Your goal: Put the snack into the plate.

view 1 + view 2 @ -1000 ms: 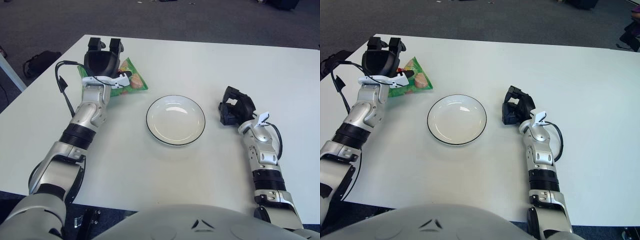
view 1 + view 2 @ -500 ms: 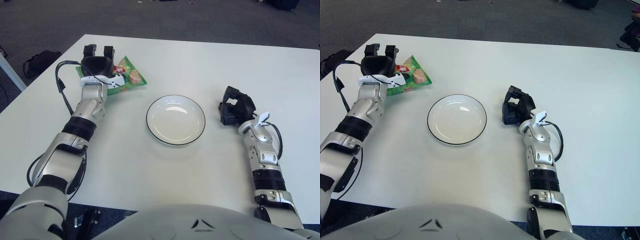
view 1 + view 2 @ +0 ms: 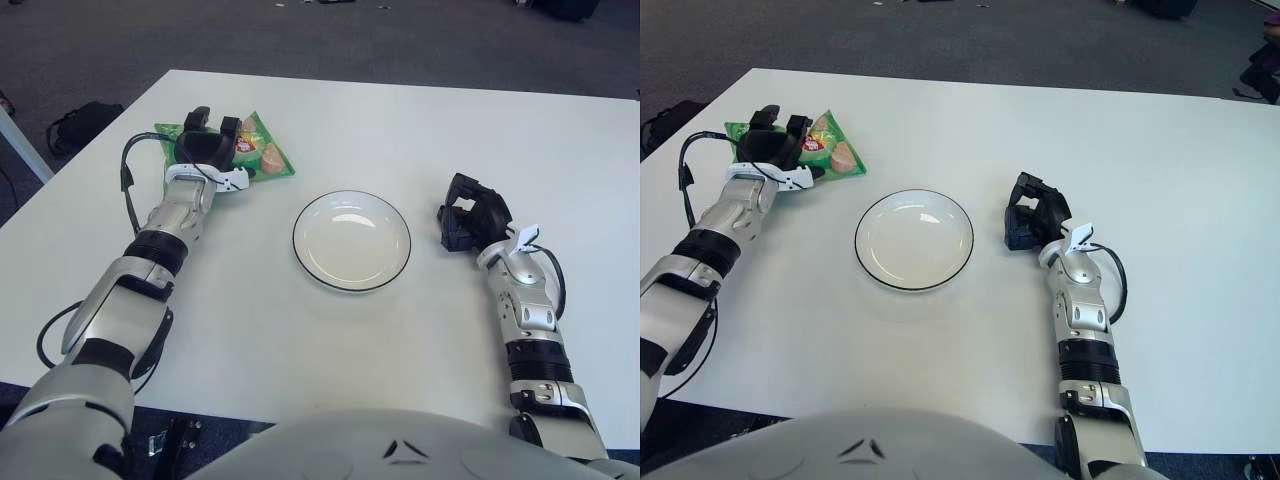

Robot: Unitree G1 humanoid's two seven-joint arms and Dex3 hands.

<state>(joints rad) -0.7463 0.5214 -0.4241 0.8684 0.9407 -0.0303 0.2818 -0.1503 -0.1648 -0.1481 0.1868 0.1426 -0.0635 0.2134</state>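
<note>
The left hand [image 3: 208, 152] sits directly over the green snack packet [image 3: 262, 157] at the table's far-left corner, whether its fingers grip it I cannot tell, while the white plate [image 3: 351, 240] lies well to its right, nearer the idle, curled right hand [image 3: 470, 214].

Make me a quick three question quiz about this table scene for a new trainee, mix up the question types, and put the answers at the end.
1. True or false: the snack bag already lies in the plate.
2. Which hand is over the bag? A. left hand B. right hand
3. Fill in: the right hand shows to the ____ of the plate.

Key: 1 false, it lies on the table to the plate's far left. 2 A. 3 right.
</note>
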